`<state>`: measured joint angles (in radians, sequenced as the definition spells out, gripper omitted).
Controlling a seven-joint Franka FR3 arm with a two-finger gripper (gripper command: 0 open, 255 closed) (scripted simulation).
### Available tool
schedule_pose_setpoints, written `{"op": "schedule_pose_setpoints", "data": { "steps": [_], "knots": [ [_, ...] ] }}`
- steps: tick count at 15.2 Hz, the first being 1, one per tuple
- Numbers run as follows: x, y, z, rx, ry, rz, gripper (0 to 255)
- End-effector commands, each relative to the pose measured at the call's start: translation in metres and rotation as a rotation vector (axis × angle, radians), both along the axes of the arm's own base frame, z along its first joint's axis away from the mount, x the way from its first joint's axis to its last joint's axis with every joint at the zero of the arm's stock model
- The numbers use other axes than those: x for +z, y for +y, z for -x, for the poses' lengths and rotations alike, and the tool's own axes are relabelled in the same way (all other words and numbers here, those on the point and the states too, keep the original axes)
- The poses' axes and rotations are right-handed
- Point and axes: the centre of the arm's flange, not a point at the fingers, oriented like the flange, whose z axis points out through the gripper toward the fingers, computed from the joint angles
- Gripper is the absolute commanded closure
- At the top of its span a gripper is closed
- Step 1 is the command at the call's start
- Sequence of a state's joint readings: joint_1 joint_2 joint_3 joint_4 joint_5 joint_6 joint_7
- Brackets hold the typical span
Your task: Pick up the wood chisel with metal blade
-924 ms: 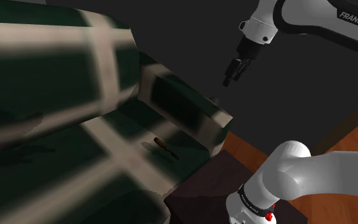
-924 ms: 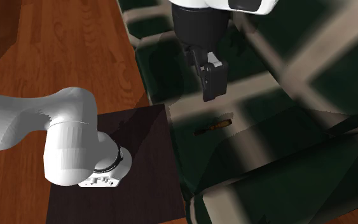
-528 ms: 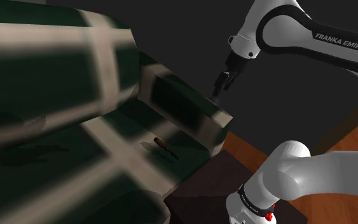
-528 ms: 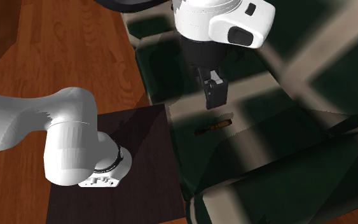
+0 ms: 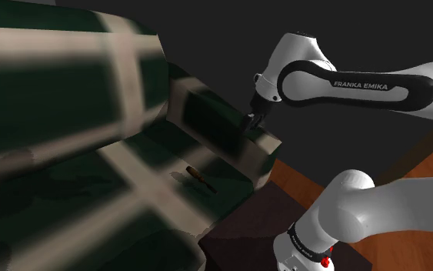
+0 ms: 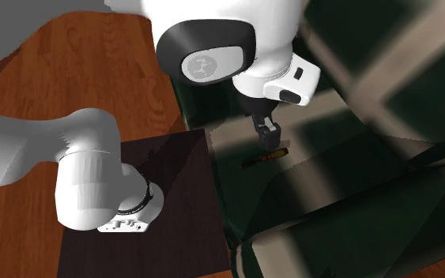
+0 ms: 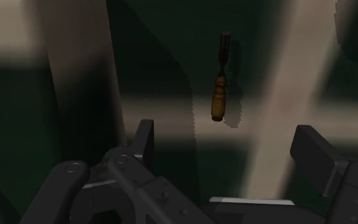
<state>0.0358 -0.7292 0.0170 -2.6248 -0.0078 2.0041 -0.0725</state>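
Observation:
A small wood chisel [image 5: 199, 176] with a brown handle and a dark blade lies flat on the seat of a dark green and cream checked sofa [image 5: 122, 165]. My gripper [image 5: 249, 123] hangs above the sofa's armrest [image 5: 230, 127], up and to the shoulder view's right of the chisel. In the second exterior view the gripper [image 6: 269, 138] hovers just over the chisel [image 6: 266, 158]. The wrist view has the chisel [image 7: 220, 89] ahead of the gripper [image 7: 225, 137], between the lines of the two fingers. The fingers stand wide apart, open, and hold nothing.
The sofa's tall backrest [image 5: 61, 77] rises at the shoulder view's left. My dark stand [image 5: 245, 223] sits against the sofa's front. A reddish wooden floor [image 6: 70, 55] surrounds the stand.
The arm has swung down and towards the shoulder view's left. The gripper has dropped from high above to just over the armrest, closer to the chisel. The chisel has not moved.

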Motion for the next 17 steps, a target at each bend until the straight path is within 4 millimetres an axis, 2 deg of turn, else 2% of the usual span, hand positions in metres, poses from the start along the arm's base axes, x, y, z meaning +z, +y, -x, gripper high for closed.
{"op": "schedule_pose_setpoints", "data": {
  "steps": [1,17],
  "knots": [
    [-0.022,0.001,-0.009,0.003,-0.007,-0.004,0],
    [-0.218,0.039,-0.071,0.029,-0.036,-0.033,0]
  ]
}}
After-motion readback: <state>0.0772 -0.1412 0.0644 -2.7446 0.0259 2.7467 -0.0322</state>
